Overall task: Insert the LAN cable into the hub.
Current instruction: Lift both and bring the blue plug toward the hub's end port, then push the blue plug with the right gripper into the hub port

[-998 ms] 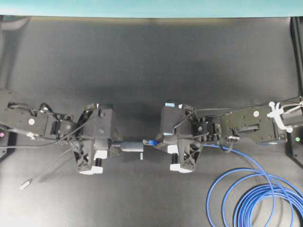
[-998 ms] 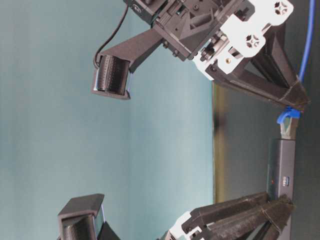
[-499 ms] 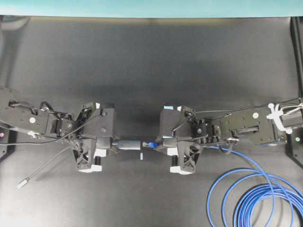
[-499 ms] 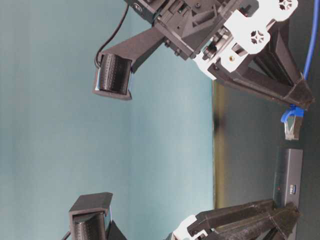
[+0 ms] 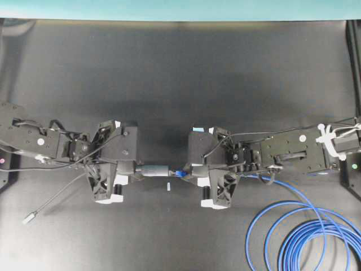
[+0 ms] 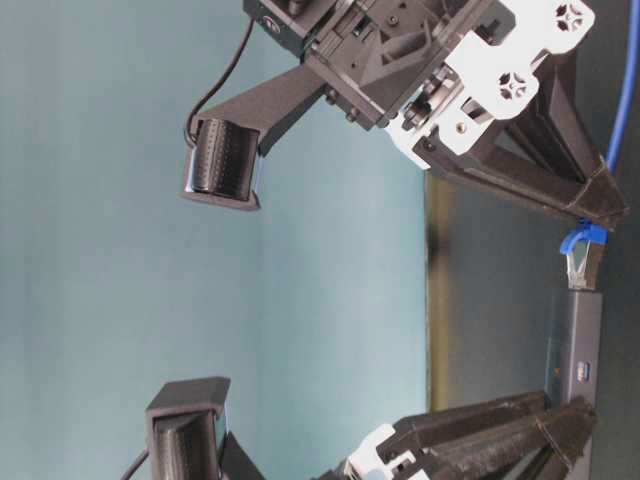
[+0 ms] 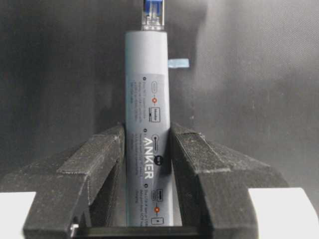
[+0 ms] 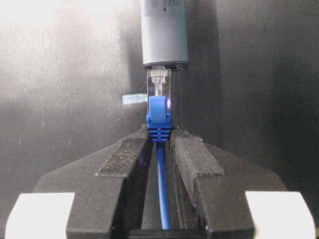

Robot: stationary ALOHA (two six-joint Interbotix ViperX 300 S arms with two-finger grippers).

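Note:
My left gripper is shut on the hub, a slim grey bar held level above the mat and pointing right. In the left wrist view both pads press the sides of the hub. My right gripper is shut on the LAN cable at the blue boot of its plug. In the right wrist view the clear tip of the plug meets the end face of the hub; how far in it sits I cannot tell. The table-level view shows plug and hub in line and touching.
Loops of the blue cable lie at the front right of the black mat. The hub's thin grey cord ends in a small metal plug at the front left. A small pale tape mark sits on the mat under the hub's tip.
Half a second ago a small gap separated plug and hub; now they touch end to end. Both grippers have shifted slightly toward each other.

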